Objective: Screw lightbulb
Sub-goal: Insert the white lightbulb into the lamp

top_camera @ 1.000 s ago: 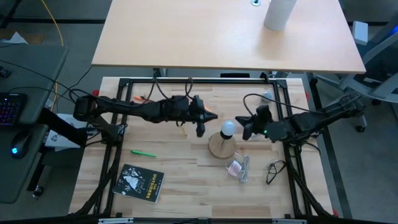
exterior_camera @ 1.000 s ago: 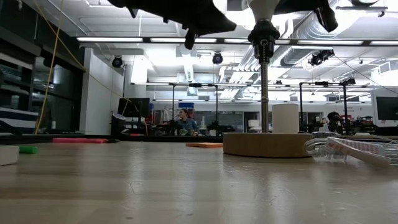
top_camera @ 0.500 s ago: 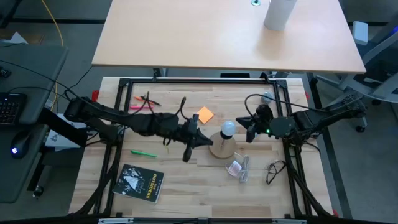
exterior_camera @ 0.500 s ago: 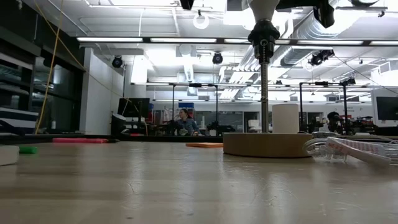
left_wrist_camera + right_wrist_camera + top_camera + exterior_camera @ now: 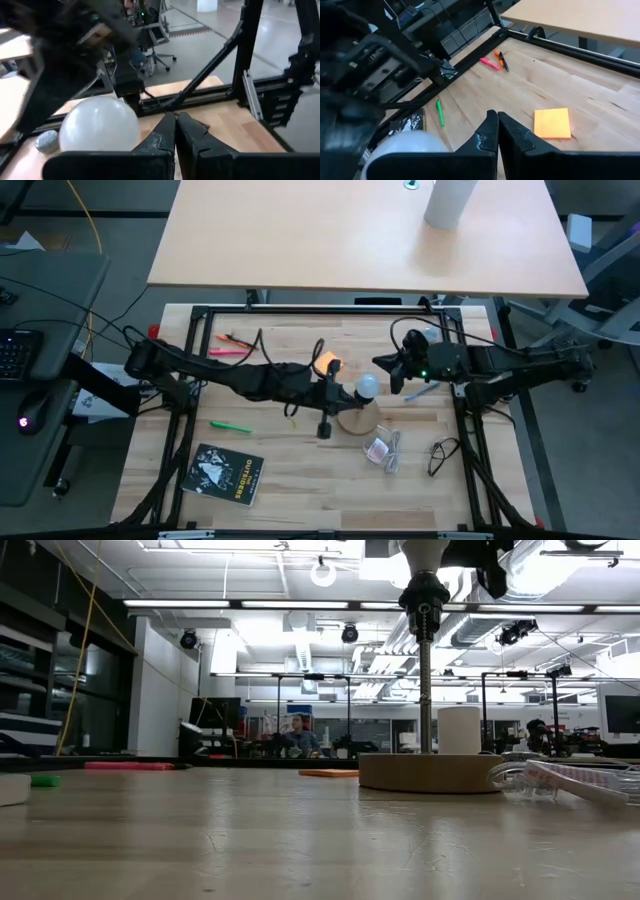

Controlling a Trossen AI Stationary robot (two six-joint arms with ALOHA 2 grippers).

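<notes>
A white bulb stands in its socket; both grippers, left and right, flank it, fingers closed and empty (a careless nudge could topple it).

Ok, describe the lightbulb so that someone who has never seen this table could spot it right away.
Start at the wooden table and find the tan round wooden disc near its middle, between the two arms. The lightbulb sits on the post rising from that disc. It is the only white frosted globe there, unlike the flat orange note and the clear plastic packet nearby.
</notes>
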